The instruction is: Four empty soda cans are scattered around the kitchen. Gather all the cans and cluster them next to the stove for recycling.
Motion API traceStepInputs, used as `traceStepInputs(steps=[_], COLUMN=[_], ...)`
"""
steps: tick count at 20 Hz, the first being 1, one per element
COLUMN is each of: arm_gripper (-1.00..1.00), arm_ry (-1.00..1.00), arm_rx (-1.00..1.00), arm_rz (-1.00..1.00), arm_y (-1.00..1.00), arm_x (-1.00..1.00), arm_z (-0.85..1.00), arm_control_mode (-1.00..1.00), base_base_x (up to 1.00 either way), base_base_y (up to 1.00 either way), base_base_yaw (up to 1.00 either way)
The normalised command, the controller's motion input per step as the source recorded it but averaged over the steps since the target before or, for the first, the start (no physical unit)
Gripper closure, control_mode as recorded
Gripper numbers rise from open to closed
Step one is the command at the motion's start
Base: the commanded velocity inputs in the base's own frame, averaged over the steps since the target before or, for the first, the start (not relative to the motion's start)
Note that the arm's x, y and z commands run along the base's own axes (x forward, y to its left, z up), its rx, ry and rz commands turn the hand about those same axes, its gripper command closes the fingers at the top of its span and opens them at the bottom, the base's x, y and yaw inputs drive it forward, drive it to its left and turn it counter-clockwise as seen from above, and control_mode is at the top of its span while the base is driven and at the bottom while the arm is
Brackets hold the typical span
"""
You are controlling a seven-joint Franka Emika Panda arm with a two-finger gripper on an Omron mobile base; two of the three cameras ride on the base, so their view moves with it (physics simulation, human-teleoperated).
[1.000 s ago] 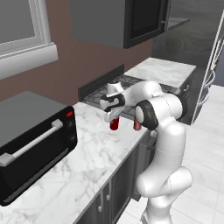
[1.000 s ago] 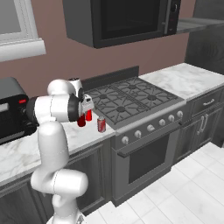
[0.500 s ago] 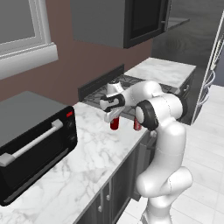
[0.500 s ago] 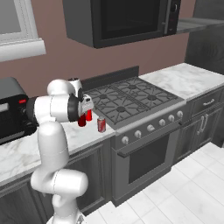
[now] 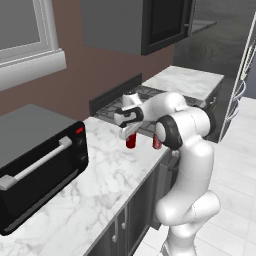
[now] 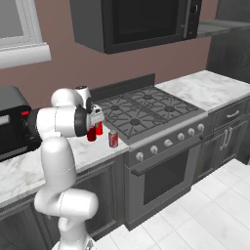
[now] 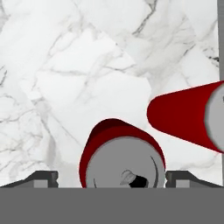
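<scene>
While the fingers [image 7: 111,177] stand apart on both sides of a red can [image 7: 120,157], it stands on the bench [image 5: 100,175] beside the stove [image 6: 146,114], near two more cans [image 6: 113,139].

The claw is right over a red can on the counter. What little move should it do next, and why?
Probably lift straight up. The claw stands open, its fingertips apart from the red can, which stands upright on the marble counter with a second red can close beside it, near the stove. It looks already set down, so rising avoids knocking either can.
</scene>
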Motion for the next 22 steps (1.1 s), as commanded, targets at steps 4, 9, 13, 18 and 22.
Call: traceStepInputs(steps=[4, 9, 13, 18, 22], arm_gripper=[-1.0, -1.0, -1.0, -1.0, -1.0], arm_ry=[0.0, 0.0, 0.0, -0.02, -0.05], arm_rx=[0.0, 0.01, 0.02, 0.01, 0.0], arm_rz=[0.0, 0.0, 0.0, 0.0, -0.01], arm_y=[0.0, 0.0, -0.08, -0.16, -0.17], arm_x=[-0.1, -0.16, -0.16, -0.19, -0.23], arm_z=[0.18, 0.28, 0.34, 0.34, 0.28], arm_control_mode=[-1.0, -1.0, -1.0, -1.0, -1.0], base_base_x=[0.0, 0.0, 0.0, 0.0, 0.0], base_base_y=[0.0, 0.0, 0.0, 0.0, 0.0], base_base_yaw=[0.0, 0.0, 0.0, 0.0, 0.0])
